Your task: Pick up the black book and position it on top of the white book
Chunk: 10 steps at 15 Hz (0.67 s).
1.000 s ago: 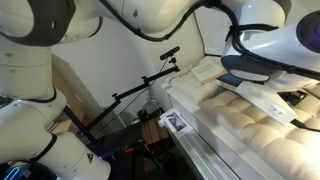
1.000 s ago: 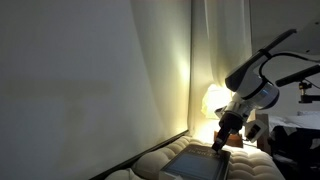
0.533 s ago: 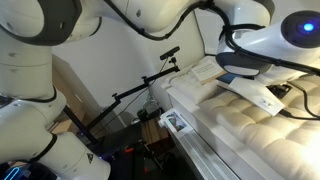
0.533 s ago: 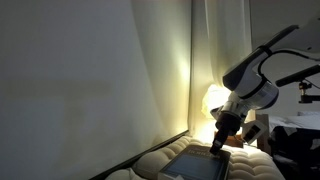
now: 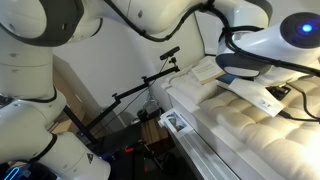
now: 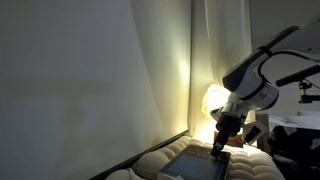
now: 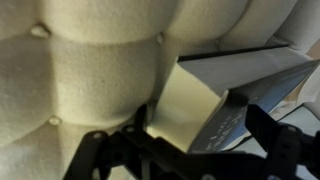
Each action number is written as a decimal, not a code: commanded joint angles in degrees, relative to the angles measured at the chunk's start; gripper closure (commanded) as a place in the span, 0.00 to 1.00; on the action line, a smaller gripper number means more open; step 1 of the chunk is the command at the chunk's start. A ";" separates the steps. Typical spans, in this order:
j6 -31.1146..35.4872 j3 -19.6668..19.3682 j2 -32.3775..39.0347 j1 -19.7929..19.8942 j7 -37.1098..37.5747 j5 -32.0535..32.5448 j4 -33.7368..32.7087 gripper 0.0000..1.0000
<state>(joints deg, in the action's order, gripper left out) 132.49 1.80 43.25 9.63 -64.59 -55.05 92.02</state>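
Note:
The black book lies on the quilted mattress, its pale page edges and white-lettered dark side facing the wrist camera. My gripper is open; its dark fingers stand either side of the book's near end, with nothing clamped. In an exterior view the gripper hangs just over the far edge of the black book. A pale flat item that looks like the white book lies at the head of the mattress, beside the dark book under my arm.
The cream quilted mattress fills the work area, with its edge dropping off to the floor. A black stand and a boxed item stand beside the bed. A curtain and a lit lamp are behind.
The arm shifted slightly over the black book during the last second. The jaws have remained open.

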 commanded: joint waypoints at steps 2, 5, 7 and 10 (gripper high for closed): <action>-0.82 0.13 3.39 0.62 7.70 1.42 -3.81 0.00; -3.83 0.34 6.16 1.55 12.94 1.88 -7.25 0.00; -7.81 0.85 7.84 2.41 15.39 2.05 -9.70 0.00; -16.20 1.93 10.62 4.09 16.67 2.25 -14.03 0.00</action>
<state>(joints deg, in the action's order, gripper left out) 123.04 2.08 49.63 11.89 -51.12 -54.69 83.29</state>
